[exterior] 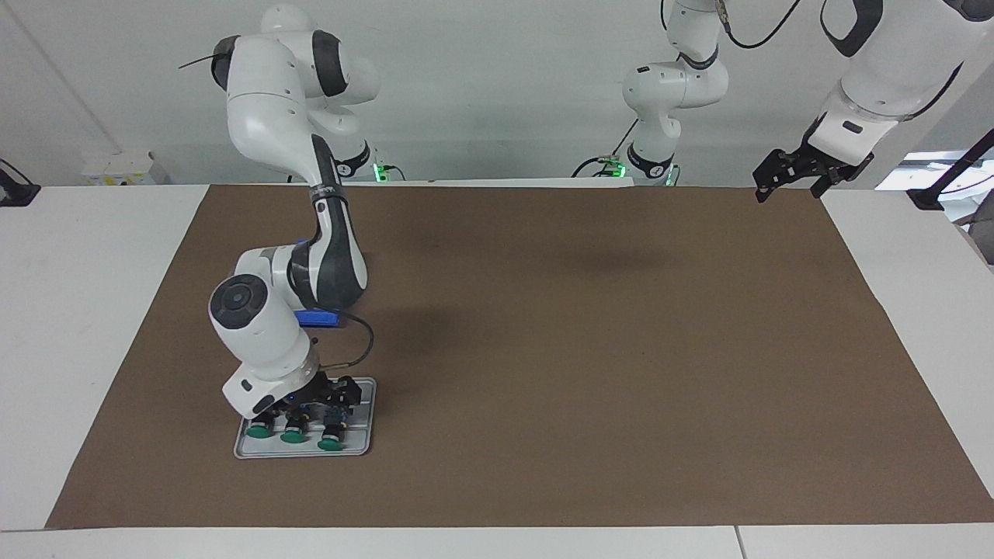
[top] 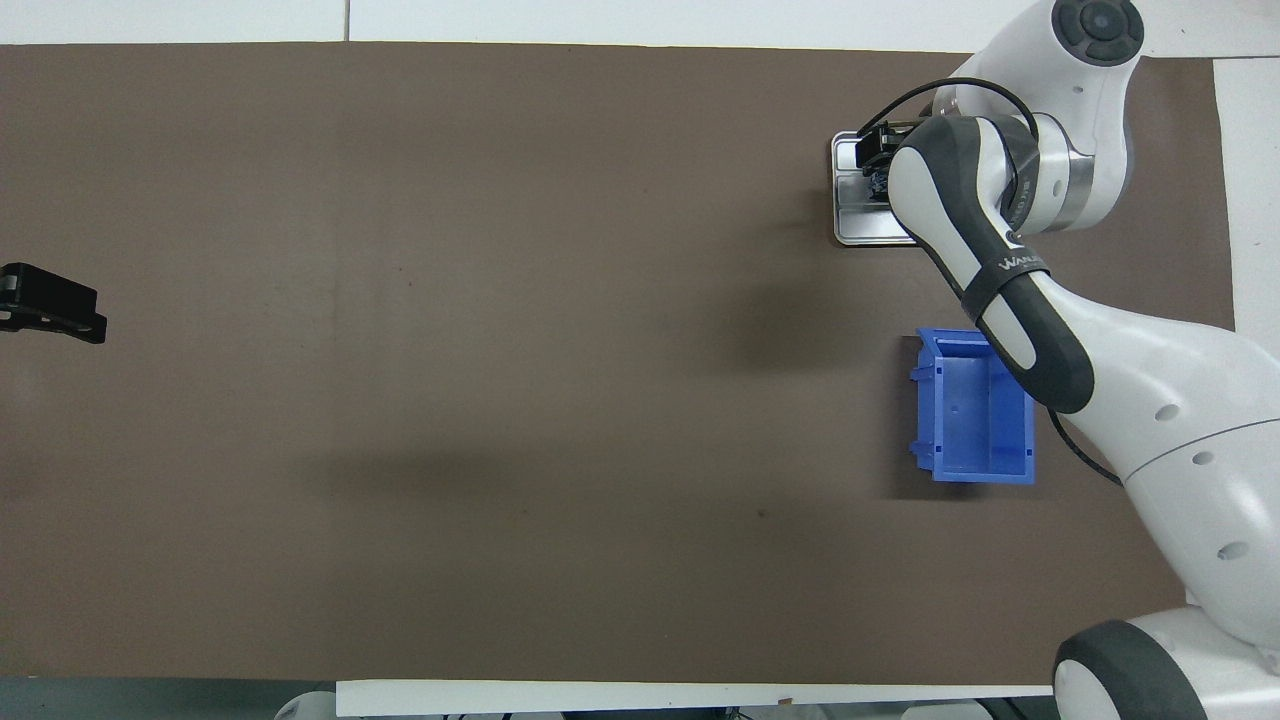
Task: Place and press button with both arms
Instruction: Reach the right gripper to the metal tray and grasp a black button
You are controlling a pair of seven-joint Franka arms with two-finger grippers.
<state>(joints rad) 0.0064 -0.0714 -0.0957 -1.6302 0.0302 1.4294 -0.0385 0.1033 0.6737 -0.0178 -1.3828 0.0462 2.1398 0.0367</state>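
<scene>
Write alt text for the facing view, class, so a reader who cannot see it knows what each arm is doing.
The right gripper is down over three green-capped buttons lined up on a small grey tray at the right arm's end of a brown mat. The left gripper waits, raised over the mat at the left arm's end.

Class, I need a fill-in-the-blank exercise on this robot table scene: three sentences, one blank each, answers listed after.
1. The grey tray holds ___ green-capped buttons.
2. The ___ gripper is down over the tray.
3. The bin on the brown mat is coloured ___.

Missing words: three; right; blue
</scene>
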